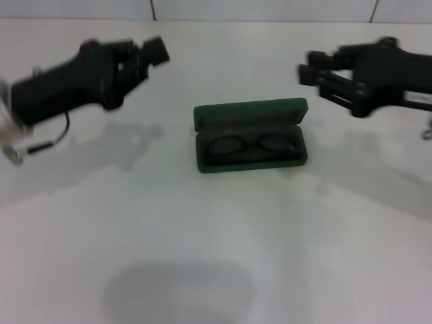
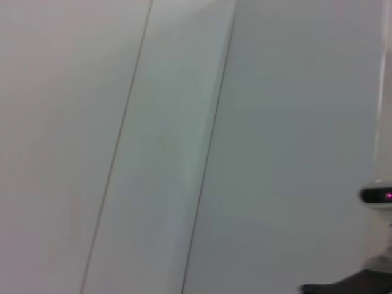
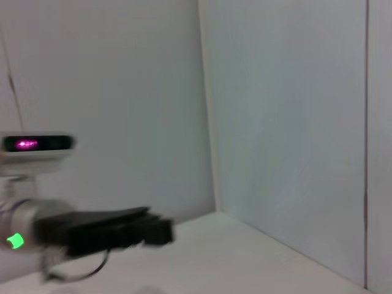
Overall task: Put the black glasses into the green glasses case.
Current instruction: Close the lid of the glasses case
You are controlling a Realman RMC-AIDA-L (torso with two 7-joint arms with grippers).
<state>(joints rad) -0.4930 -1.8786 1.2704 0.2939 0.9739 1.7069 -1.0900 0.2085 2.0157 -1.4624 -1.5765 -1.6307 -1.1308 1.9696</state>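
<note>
At the centre of the head view I see the green glasses case point(image 1: 250, 136) lying open on the white table point(image 1: 202, 270), lid hinged back toward twelve o'clock, long axis running nine to three. The black glasses point(image 1: 254, 144) lie inside its tray, folded along that same axis, so the placing looks done to me. The left gripper point(image 1: 156, 51) hangs in the air at about ten o'clock from the case, the right gripper point(image 1: 312, 73) at about two o'clock, and both are well apart from it. Neither holds anything, but I cannot tell from here whether either gripper is parted or closed. The right one sits a little nearer the lid's corner (if closing the lid is wanted, I judge that arm the handier one, pushing from twelve toward six).

In the left wrist view I get only the wall panels point(image 2: 184, 147) and a sliver of dark hardware at one edge; no case, no glasses.

In the right wrist view I see the wall, the table edge and the left gripper point(image 3: 160, 230) far off, with the case out of frame.
</note>
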